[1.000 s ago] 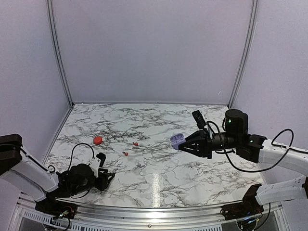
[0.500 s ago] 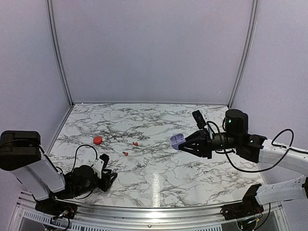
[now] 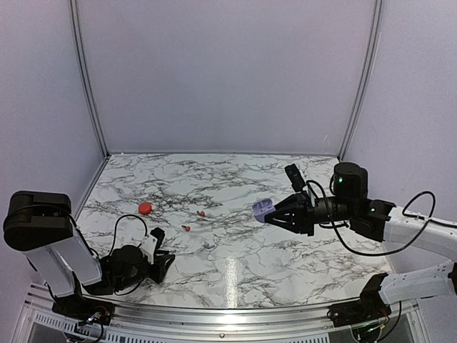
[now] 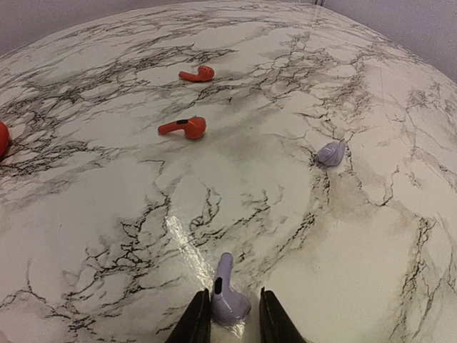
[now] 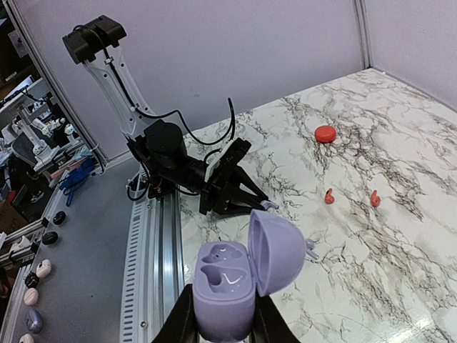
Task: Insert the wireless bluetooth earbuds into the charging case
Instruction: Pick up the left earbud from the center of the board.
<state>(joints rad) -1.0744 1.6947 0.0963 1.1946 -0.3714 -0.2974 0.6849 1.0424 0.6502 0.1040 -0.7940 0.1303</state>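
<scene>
From above, the left gripper (image 3: 167,260) lies low on the marble table (image 3: 235,279) near its front left corner, while the right gripper (image 3: 268,214) hangs well apart over the right side, pinching the lilac charging case (image 3: 261,207); any earbud picked up on the left faces a long carry in the air, and a weak hold could drop it on the way; the red earbuds (image 3: 201,213) and the round red case (image 3: 145,208) lie further back, untouched. In the left wrist view the lilac earbud (image 4: 228,304) sits on the marble between the two fingertips, stem pointing away; the jaws stand narrow on either side of it, one touching and the other seemingly a sliver off, so I cannot tell whether they truly bear on it; the bud is smooth and rounded, so an off-centre squeeze would likely squirt it forward or spin it; the second lilac earbud (image 4: 331,153) lies near, to the right. In the right wrist view the jaws are pressed onto the case's lower half, lid hinged up, both sockets apparently bare; a push into a socket could twist the case in that low grip, an incoming finger could knock the lid, and a wrongly turned bud would not seat.
</scene>
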